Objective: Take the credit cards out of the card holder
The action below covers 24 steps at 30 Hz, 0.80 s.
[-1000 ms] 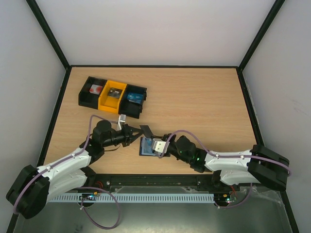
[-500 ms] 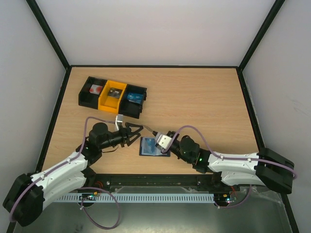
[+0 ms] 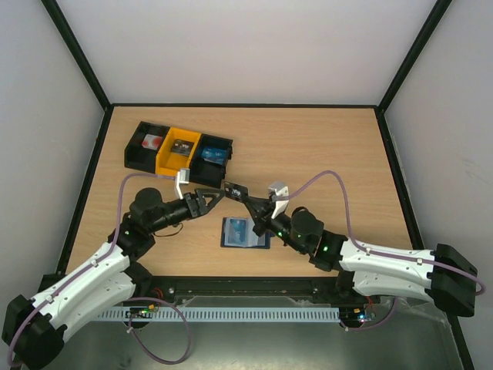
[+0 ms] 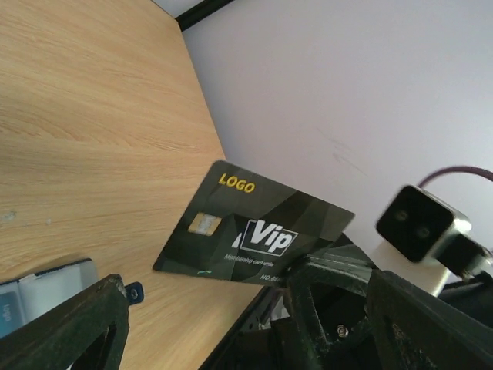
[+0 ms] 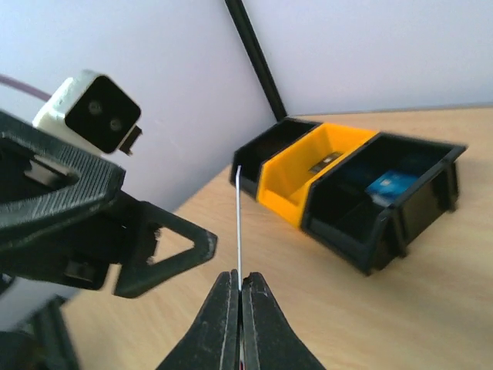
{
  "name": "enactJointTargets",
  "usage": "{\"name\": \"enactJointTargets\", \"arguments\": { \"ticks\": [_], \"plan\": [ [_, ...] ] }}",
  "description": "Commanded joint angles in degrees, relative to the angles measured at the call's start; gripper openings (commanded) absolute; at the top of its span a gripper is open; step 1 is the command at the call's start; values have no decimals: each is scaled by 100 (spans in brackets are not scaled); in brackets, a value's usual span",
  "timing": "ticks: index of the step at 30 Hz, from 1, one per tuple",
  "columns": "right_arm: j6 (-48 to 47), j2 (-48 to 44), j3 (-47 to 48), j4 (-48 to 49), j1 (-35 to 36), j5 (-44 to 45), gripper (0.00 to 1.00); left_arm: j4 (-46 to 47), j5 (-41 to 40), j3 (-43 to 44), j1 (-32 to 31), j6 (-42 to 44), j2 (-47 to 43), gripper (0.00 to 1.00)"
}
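Black card (image 4: 254,231) pinched edge-on in my right hand (image 5: 239,282) hangs above the desk (image 3: 331,154), card holder (image 3: 256,239) lying below, left hand (image 3: 214,198) open beside it, so I'd bring it between that hand's fingers to hand it over.

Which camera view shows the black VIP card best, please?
The left wrist view: the black VIP card faces it, with logo, chip and lettering readable. The right wrist view sees only its edge, a thin line rising from the shut right gripper. The top view shows a small dark rectangle.
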Motion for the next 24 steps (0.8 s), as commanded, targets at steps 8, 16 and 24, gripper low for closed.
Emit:
{"name": "enactJointTargets", "arguments": {
  "ticks": [8,16,24],
  "plan": [
    [3488,-46,-95,871,43,-265,2,779,499,-176,21,99,-272,79],
    [4085,-108,-335,1333,43,-124,2,750,465,-205,17,51,-244,78],
    [4193,-265,-424,1322,41,54,2,854,490,-241,23,-133,-115,77]
  ]
}}
